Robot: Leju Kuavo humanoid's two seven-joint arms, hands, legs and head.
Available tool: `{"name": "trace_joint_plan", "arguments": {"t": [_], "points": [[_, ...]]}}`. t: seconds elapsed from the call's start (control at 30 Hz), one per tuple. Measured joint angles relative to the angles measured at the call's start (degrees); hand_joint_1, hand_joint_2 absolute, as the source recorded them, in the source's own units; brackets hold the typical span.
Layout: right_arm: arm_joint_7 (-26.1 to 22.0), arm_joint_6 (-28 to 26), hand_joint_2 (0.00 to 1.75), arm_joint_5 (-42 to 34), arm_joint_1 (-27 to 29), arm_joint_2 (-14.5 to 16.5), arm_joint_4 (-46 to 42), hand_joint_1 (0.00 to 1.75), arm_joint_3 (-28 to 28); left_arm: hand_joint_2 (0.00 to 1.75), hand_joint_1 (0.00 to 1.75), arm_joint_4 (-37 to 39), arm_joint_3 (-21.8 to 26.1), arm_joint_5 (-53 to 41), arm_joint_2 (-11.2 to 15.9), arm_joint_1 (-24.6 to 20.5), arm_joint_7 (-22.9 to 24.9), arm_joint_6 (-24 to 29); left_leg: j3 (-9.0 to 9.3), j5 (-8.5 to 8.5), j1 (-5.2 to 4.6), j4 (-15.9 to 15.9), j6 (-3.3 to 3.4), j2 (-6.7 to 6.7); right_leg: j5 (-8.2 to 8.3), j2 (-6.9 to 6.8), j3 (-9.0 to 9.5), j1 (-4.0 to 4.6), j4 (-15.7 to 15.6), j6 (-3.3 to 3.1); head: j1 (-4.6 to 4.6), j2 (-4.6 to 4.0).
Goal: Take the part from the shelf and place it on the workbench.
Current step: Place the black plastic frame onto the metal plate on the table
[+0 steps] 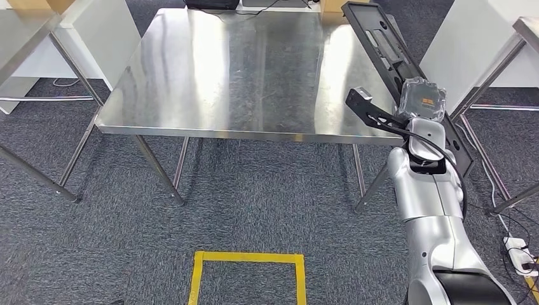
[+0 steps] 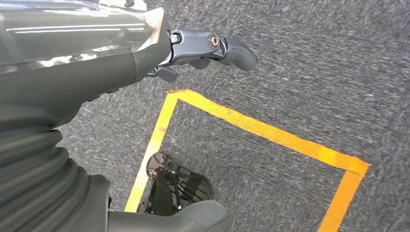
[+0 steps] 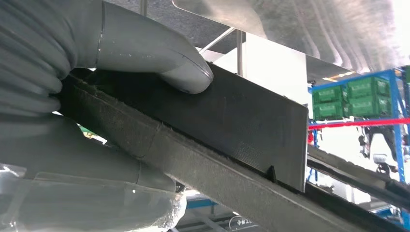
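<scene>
While the head view puts the right hand at three o'clock over the workbench edge, its fingers are hidden there; the right wrist view shows the thumb pressed onto the part, clamping it. The part is a long, flat black panel with cut-outs, slanting toward eleven o'clock above the bench's right side. The left wrist view shows the left hand, fingers loosely curled, holding nothing, above grey carpet and yellow tape.
</scene>
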Motion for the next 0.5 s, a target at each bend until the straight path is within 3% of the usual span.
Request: {"name": "trace_joint_plan", "arguments": {"t": [0.07, 0.13, 0.23, 0.27, 0.3, 0.33, 0.4, 0.43, 0.5], "points": [[0.76, 0.25, 1.75, 0.01, -0.85, 0.38, 1.13, 1.75, 0.96, 1.75, 0.0, -0.01, 0.06, 0.17, 0.04, -0.02, 0.04, 0.16, -0.15, -0.43, 0.1, 0.29, -0.48, 0.04, -0.07, 0.03, 0.13, -0.18, -0.13, -0.55, 0.01, 0.0], [1.46, 0.45, 1.75, 0.01, -1.97, 0.79, 2.13, 1.75, 1.78, 1.75, 0.0, -0.03, 0.09, 0.27, 0.08, -0.04, 0.03, 0.24, -1.51, -2.13, 0.33, 3.18, -1.24, 0.25, -0.32, 0.05, 0.51, -0.59, -0.28, -1.23, -0.17, 0.0], [1.87, 0.67, 1.75, 0.01, -3.82, 1.41, 3.77, 1.75, 2.82, 1.75, 0.0, -0.04, 0.13, 0.32, 0.07, -0.02, 0.01, 0.25, -7.36, -6.16, 0.96, 13.8, -2.27, 0.64, -0.81, 0.05, 0.99, -0.67, -0.29, -2.12, -0.38, 0.0], [1.91, 0.72, 1.75, 0.01, -4.11, 1.54, 4.25, 1.75, 3.06, 1.75, 0.0, -0.04, 0.15, 0.32, 0.07, 0.0, 0.0, 0.25, -8.97, -6.38, 1.17, 16.05, -2.47, 0.72, -0.96, 0.05, 1.19, -0.67, -0.28, -2.21, -0.38, 0.0], [1.94, 0.75, 1.75, 0.01, -4.24, 1.65, 4.65, 1.75, 3.23, 1.75, 0.0, -0.04, 0.16, 0.33, 0.08, 0.02, 0.0, 0.26, -9.66, -5.54, 1.35, 16.3, -2.62, 0.79, -1.16, 0.05, 1.44, -0.7, -0.27, -2.21, -0.39, 0.0], [1.98, 0.77, 1.75, 0.01, -4.31, 1.75, 4.94, 1.75, 3.35, 1.75, 0.0, -0.04, 0.18, 0.33, 0.11, 0.03, 0.0, 0.26, -9.13, -3.6, 1.51, 14.22, -2.7, 0.86, -1.39, 0.06, 1.77, -0.76, -0.27, -2.09, -0.37, 0.0], [2.04, 0.77, 1.75, 0.01, -4.61, 1.93, 5.39, 1.75, 3.54, 1.75, 0.0, -0.04, 0.23, 0.33, 0.17, 0.03, 0.0, 0.27, -5.85, 0.89, 1.72, 6.48, -2.8, 0.96, -1.95, 0.07, 2.52, -0.83, -0.26, -1.56, -0.39, 0.0], [2.06, 0.77, 1.75, 0.01, -4.95, 2.0, 5.6, 1.75, 3.64, 1.75, 0.0, -0.04, 0.29, 0.33, 0.16, 0.01, -0.02, 0.26, -4.22, 2.08, 1.69, 3.21, -2.73, 0.92, -2.19, 0.09, 2.72, -0.76, -0.23, -1.27, -0.41, 0.0], [2.21, 0.76, 1.75, 0.01, -5.68, 2.09, 5.97, 1.75, 3.9, 1.75, 0.0, -0.03, 0.42, 0.33, 0.1, -0.02, -0.06, 0.25, -2.8, 2.09, 1.42, 0.75, -2.31, 0.8, -2.45, 0.13, 2.81, -0.53, -0.32, -0.68, -0.4, 0.0]]}}
